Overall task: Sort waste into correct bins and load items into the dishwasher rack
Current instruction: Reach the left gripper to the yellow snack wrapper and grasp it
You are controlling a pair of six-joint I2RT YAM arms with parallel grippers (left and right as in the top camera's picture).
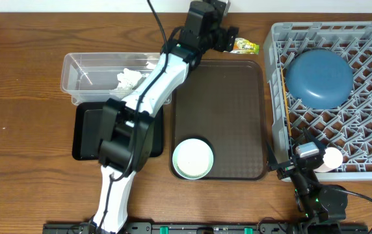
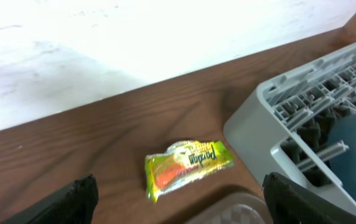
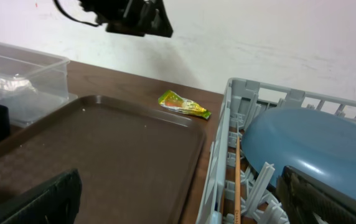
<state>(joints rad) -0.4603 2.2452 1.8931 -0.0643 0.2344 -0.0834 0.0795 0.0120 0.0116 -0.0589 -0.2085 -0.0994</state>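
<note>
The yellow-green-orange snack wrapper [image 1: 245, 46] lies on the wood at the far edge, between the brown tray and the grey rack [image 1: 368, 140]. My left gripper [image 1: 227, 38] hovers just left of it, open and empty. In the left wrist view the wrapper [image 2: 187, 168] lies just ahead of the open fingers [image 2: 181, 208]. A crumpled tissue [image 1: 129, 79] lies in the clear tub [image 1: 82, 65]. The blue bowl [image 1: 319, 78] sits upside down in the rack, and a chopstick [image 3: 236, 174] lies along the rack's left edge. My right gripper [image 1: 301, 159] is open and empty at the rack's near left corner.
The black tray [image 1: 85, 140] sits in front of the clear tub. The brown serving tray [image 1: 225, 110] holds a mint-white bowl [image 1: 193, 158] at its near left. A pale round item [image 1: 333, 158] lies at the rack's near edge. A white wall [image 2: 134, 37] stands behind the table.
</note>
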